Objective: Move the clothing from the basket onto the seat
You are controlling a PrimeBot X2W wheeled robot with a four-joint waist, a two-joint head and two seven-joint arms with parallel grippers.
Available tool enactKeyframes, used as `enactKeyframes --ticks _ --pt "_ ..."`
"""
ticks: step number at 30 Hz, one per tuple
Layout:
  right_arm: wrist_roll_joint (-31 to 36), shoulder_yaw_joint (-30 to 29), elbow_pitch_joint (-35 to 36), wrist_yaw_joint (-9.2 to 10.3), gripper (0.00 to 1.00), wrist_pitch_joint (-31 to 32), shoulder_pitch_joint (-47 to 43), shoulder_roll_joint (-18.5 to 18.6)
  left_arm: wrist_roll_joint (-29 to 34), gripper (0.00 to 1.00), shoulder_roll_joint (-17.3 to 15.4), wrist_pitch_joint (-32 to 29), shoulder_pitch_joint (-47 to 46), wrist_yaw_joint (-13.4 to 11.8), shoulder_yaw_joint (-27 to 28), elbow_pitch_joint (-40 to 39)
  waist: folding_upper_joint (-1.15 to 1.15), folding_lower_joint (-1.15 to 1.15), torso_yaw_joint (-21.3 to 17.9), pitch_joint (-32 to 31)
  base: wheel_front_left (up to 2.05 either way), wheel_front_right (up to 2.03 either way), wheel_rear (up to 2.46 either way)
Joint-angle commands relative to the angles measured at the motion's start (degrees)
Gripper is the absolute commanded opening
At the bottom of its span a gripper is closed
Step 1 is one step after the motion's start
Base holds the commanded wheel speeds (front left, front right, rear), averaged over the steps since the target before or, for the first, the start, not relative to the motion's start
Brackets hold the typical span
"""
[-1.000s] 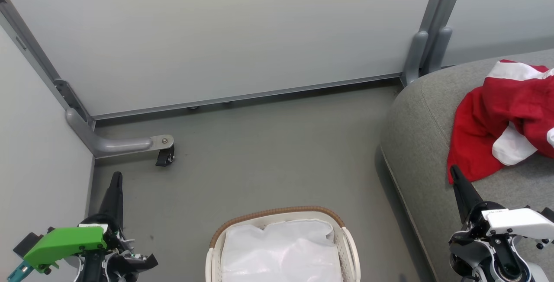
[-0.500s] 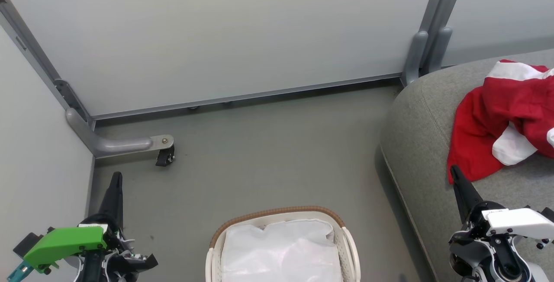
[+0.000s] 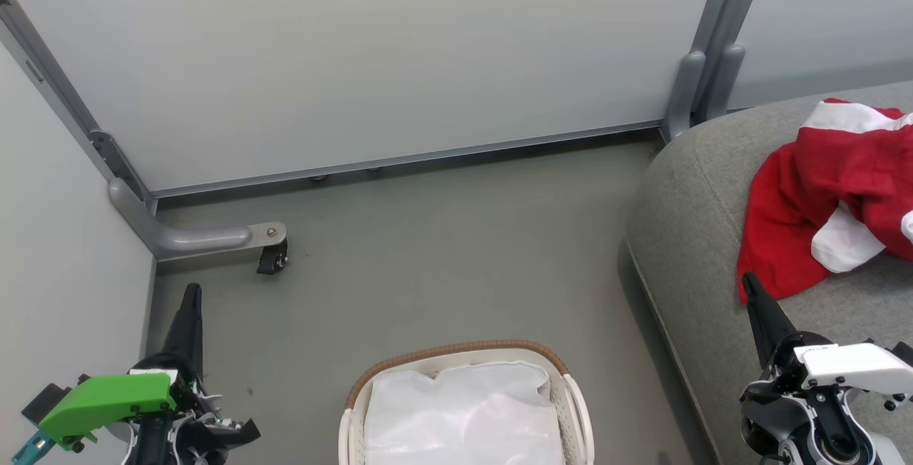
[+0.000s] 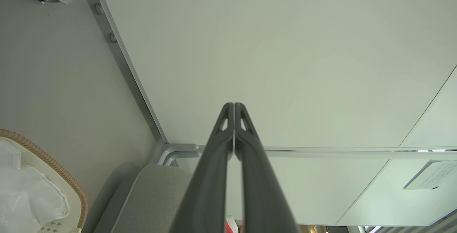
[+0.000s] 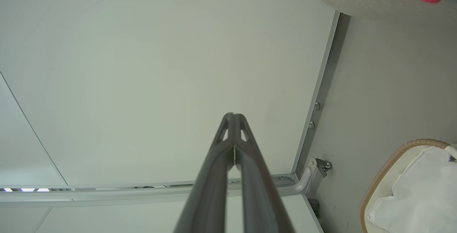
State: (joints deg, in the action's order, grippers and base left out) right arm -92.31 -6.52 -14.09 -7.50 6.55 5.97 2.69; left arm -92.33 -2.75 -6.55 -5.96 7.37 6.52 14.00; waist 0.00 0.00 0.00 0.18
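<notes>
The red and white clothing [image 3: 834,194] is lying crumpled on the grey seat [image 3: 685,237]. Its lower hem is sitting just beside the tip of the right gripper [image 3: 749,281], whose fingers are pressing together on nothing. The basket [image 3: 456,349] is standing on the floor [image 3: 442,251] between the arms, showing its white liner [image 3: 463,408]. The left gripper [image 3: 191,292] is likewise clenching empty.

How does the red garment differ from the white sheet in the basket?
The clothing is bright red with white panels; the liner sheet is plain white. The clothing lies on the grey seat; the liner sheet sits inside the basket. The clothing is soft, crumpled fabric; the liner sheet is shiny and plastic-like.
</notes>
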Motion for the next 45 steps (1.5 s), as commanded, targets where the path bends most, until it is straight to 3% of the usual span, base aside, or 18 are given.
enactKeyframes --ticks 1,45 --pt "-0.2 -0.1 0.2 0.02 0.0 0.2 0.4 0.4 -0.2 0.0 -0.2 -0.2 -0.6 0.2 0.1 0.0 0.0 0.0 0.0 0.0 0.0 0.0 0.0" --pt "-0.2 -0.1 0.2 0.02 0.0 0.2 0.4 0.4 -0.2 0.0 -0.2 -0.2 -0.6 0.2 0.1 0.0 0.0 0.0 0.0 0.0 0.0 0.0 0.0"
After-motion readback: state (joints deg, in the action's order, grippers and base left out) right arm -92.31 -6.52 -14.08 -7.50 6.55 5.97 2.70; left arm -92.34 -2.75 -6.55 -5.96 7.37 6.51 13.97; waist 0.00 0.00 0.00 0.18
